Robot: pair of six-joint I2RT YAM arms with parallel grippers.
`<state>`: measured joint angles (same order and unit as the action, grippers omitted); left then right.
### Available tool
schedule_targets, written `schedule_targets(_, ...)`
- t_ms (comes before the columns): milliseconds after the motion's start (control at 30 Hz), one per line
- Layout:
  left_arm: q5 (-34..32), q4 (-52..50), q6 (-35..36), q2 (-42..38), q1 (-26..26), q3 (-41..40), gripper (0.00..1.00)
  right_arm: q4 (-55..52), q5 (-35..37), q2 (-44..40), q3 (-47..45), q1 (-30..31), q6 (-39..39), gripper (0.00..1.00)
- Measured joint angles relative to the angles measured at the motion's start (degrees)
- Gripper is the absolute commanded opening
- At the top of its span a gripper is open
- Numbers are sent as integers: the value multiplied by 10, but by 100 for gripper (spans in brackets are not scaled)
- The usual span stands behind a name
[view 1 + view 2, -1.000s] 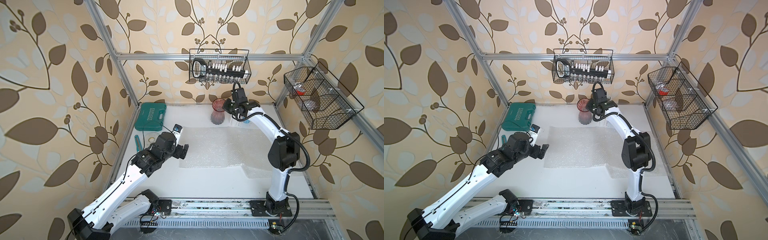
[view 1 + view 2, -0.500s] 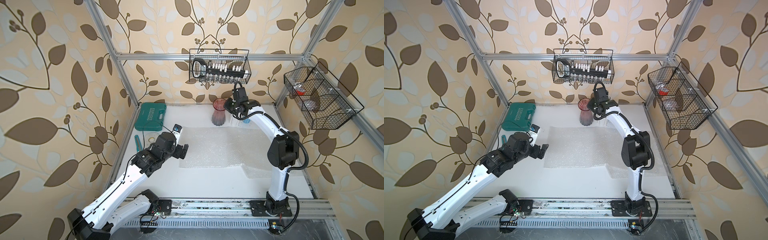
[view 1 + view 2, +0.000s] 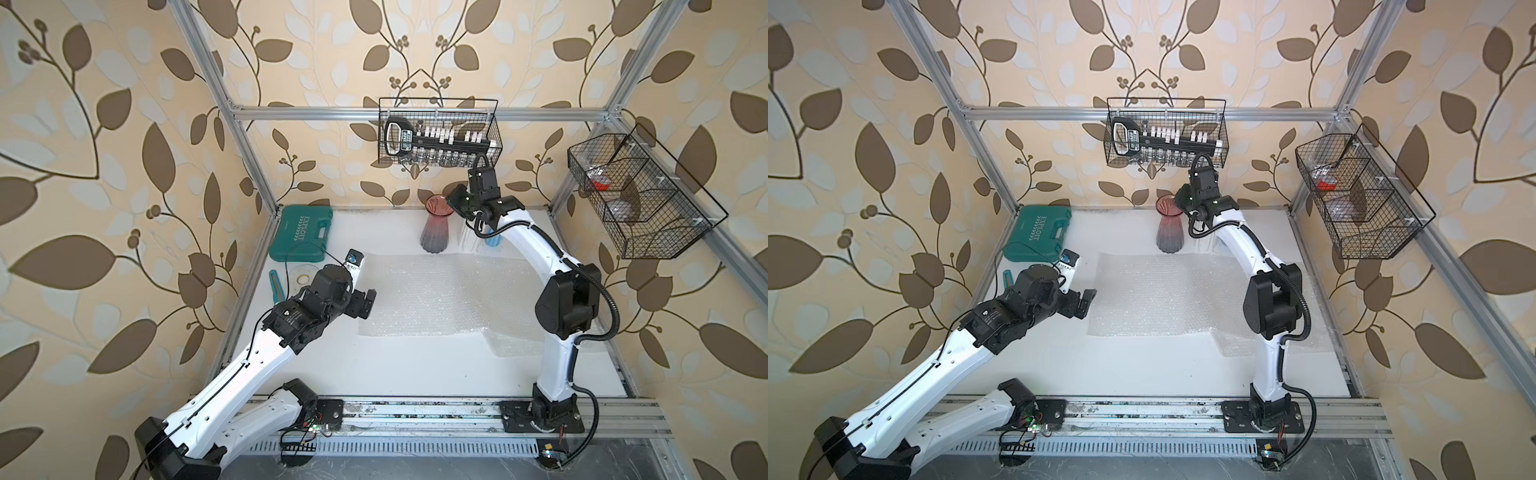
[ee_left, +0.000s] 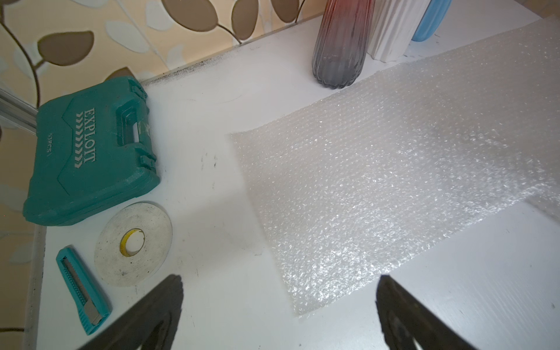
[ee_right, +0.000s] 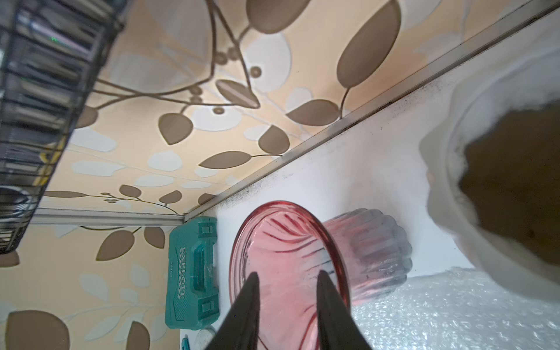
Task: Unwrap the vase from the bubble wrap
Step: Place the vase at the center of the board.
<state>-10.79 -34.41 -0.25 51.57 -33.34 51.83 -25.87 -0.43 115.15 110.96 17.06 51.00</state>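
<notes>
The vase (image 3: 435, 232), ribbed glass shading from red to grey, stands upright and bare at the back of the table, also in the other top view (image 3: 1169, 235). The bubble wrap (image 3: 440, 295) lies flat and spread out in front of it, touching its base (image 4: 339, 45). My right gripper (image 5: 286, 274) hovers over the vase's mouth (image 5: 288, 242), jaws a little apart with nothing between them. My left gripper (image 4: 278, 281) is wide open and empty, above the table at the near left corner of the bubble wrap (image 4: 394, 169).
A white vase (image 4: 394, 27) and a blue vase (image 4: 430, 21) stand just right of the red one. A green tool case (image 3: 301, 232), a tape roll (image 4: 133, 244) and a utility knife (image 4: 80, 291) lie at the left. Wire baskets hang on the back wall (image 3: 438, 137) and the right wall (image 3: 636, 199).
My right gripper's jaws have parted above the vase's rim. The vase was tilted and now stands upright. The left arm has not moved.
</notes>
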Motion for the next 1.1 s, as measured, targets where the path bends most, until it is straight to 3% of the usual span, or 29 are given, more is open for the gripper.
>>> schedule_targets(533,-2,-1,0,0,0,0,99,5,-17,0,-7,-6,-3,34)
schedule_targets(733,-11,-2,-21,3,0,4,99,35,-52,-10,-33,-7,-49,37)
schedule_targets(833,-41,-6,-68,14,0,21,99,61,-72,-35,-68,-7,-88,37)
schedule_targets(1100,-203,15,-186,42,0,35,99,130,-73,-176,-203,-7,-207,40)
